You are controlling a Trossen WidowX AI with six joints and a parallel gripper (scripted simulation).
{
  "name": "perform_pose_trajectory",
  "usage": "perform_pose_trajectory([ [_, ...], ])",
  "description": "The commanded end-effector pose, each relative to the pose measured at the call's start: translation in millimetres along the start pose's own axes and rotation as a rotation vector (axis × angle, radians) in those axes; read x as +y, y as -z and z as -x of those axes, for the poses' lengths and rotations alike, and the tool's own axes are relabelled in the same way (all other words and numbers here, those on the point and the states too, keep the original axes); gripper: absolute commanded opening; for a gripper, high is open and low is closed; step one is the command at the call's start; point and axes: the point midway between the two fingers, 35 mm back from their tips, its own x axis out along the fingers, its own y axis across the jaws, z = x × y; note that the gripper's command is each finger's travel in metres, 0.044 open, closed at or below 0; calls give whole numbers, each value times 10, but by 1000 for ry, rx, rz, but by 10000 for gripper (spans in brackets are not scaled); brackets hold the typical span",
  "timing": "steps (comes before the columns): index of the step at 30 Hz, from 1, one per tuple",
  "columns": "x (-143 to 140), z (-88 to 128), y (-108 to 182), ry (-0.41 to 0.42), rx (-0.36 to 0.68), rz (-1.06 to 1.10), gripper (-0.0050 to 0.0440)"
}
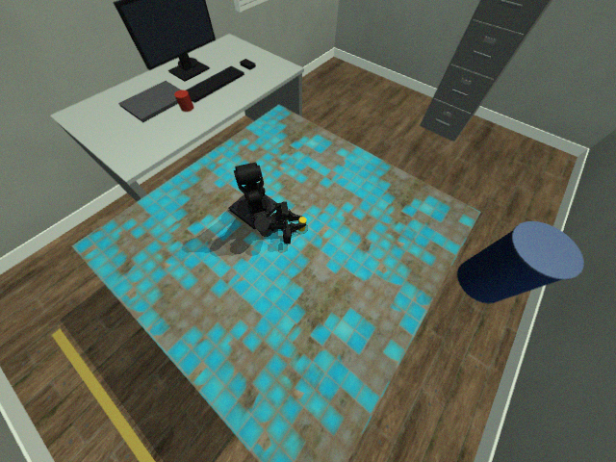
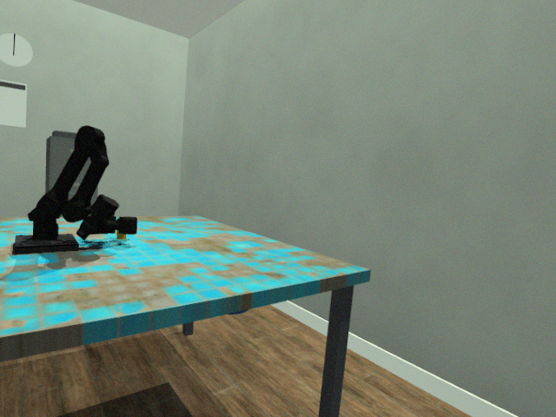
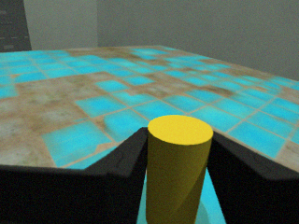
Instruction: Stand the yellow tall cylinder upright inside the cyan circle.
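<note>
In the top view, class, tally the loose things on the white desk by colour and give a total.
Black: 3 (monitor, keyboard, mouse)
Grey: 1 (mat)
Red: 1 (cylinder)
Total: 5

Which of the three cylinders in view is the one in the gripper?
The small yellow cylinder, upright between the gripper's fingers. The red one sits on the desk; the big blue one is off the table.
</note>
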Motion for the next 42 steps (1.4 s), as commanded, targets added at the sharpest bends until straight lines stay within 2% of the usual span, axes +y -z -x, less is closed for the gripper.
perform_pose_trajectory([
  [1,0,-16,2,11,-4,15,105],
  [15,-20,-15,-18,13,-10,39,105],
  [18,-20,-15,-18,13,-10,39,177],
  [20,-20,-15,-18,13,-10,39,177],
  [29,-20,-15,-18,13,-10,39,393],
  [42,-20,-15,-18,13,-10,39,400],
])
